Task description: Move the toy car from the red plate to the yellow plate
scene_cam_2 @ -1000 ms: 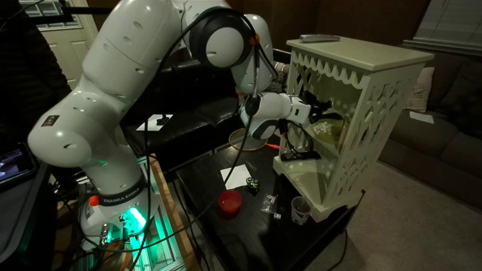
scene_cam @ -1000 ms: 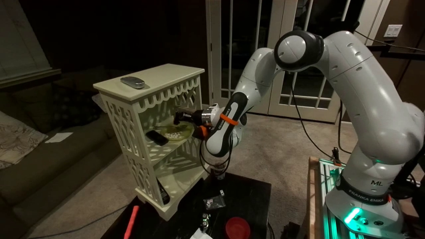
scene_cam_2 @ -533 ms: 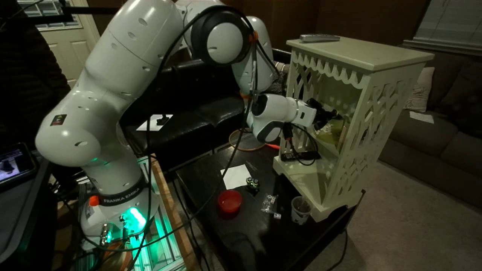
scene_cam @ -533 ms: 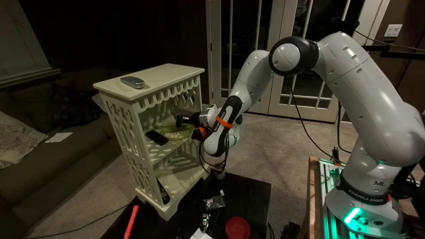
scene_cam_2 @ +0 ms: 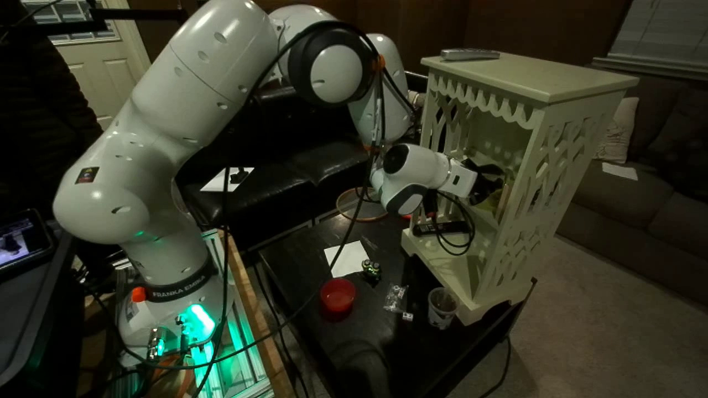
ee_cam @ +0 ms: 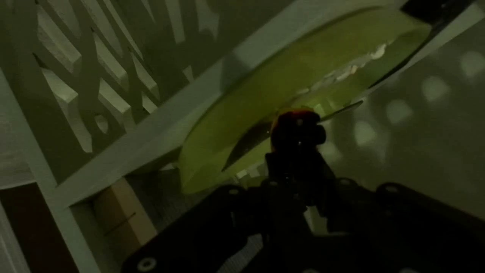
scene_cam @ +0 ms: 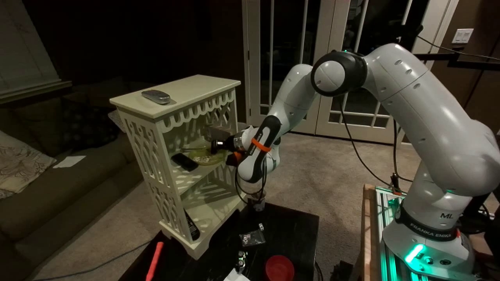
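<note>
The pincer [ee_cam: 296,151] reaches into the upper compartment of a cream cabinet [scene_cam: 203,85], at the yellow plate [ee_cam: 235,113]. In the wrist view it enters from the bottom edge, its fingers drawn close together on a dark lump [ee_cam: 299,127] with a reddish upper edge, right of the middle of the frame. It is too dark to say whether this lump is the toy car, or whether it touches the plate. Behind it the plate slants across the upper half, with white bits [ee_cam: 339,76] toward the upper right and a thin stick [ee_cam: 343,111] jutting out just right of the lump. In an exterior view a black phone [scene_cam: 184,162] lies just left of the plate on the same shelf, and a grey remote [scene_cam: 156,96] rests on the cabinet top, in the upper left of the frame. The cabinet stands on a black bench [scene_cam: 293,222]. Low in the middle of an exterior view the red plate [scene_cam_2: 337,296] sits on that bench, well apart from the pincer. Near it are a white paper [scene_cam_2: 347,260], a small dark thing [scene_cam_2: 371,269] with shiny round parts and a clear bag [scene_cam_2: 395,298]; farther right a cup [scene_cam_2: 442,309] stands beside the cabinet's foot.
</note>
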